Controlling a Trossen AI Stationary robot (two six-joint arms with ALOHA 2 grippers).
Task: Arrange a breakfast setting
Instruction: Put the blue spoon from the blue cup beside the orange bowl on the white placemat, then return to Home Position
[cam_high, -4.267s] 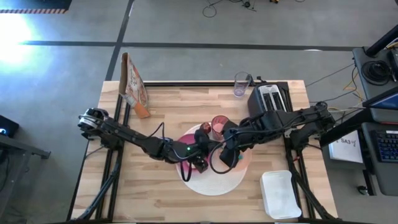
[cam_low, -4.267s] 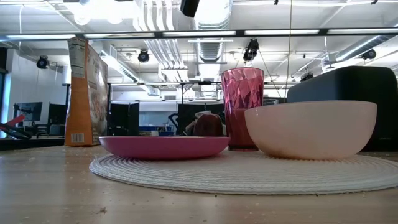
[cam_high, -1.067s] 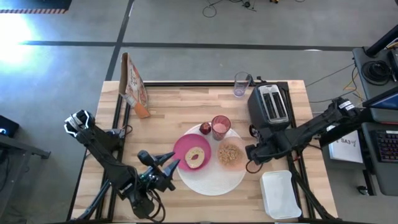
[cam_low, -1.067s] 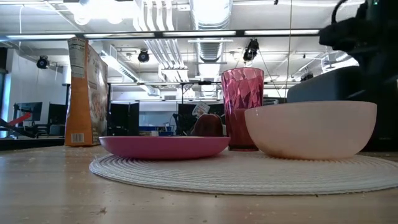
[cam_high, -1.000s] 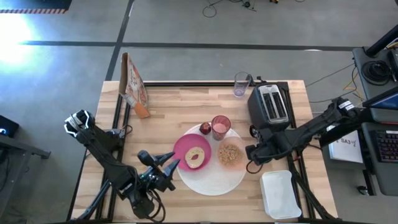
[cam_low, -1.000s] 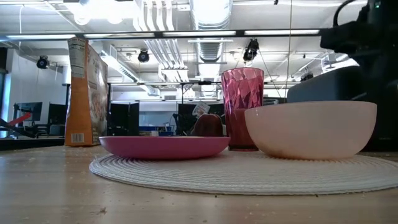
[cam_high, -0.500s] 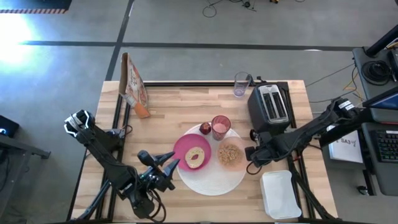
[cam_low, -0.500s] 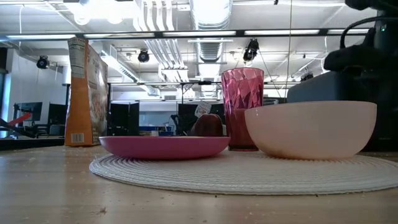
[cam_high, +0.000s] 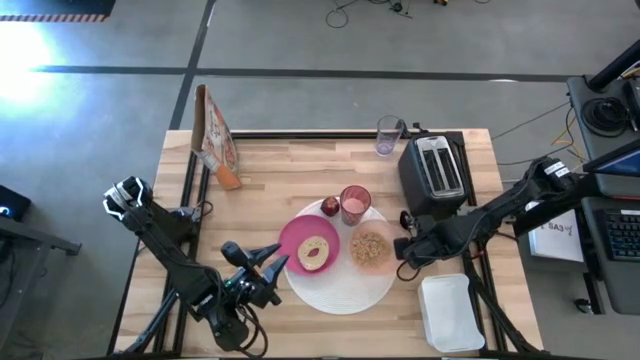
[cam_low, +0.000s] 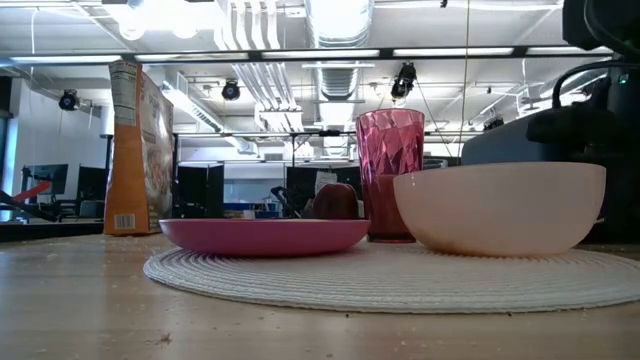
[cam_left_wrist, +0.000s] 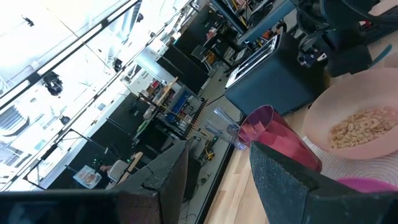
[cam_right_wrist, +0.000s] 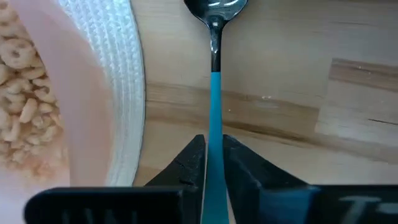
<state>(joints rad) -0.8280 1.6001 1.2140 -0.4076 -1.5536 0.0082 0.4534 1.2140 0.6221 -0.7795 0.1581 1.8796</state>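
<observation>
Right of the middle in the high view, the right end effector (cam_high: 403, 247) is pinched on a blue-handled spoon (cam_right_wrist: 214, 93), just beside the peach bowl (cam_high: 371, 249) of cereal (cam_right_wrist: 17, 93) on the white round mat (cam_high: 345, 295). At the lower left, the left end effector (cam_high: 275, 263) waits with its fingers apart, holding nothing.

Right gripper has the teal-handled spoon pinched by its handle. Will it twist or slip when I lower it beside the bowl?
Probably stiff, but the spoon may pivot: the right gripper pinches only its thin handle, the head well beyond the fingers. The smooth handle could also slide. The bowl looks close, so lower gently.
</observation>
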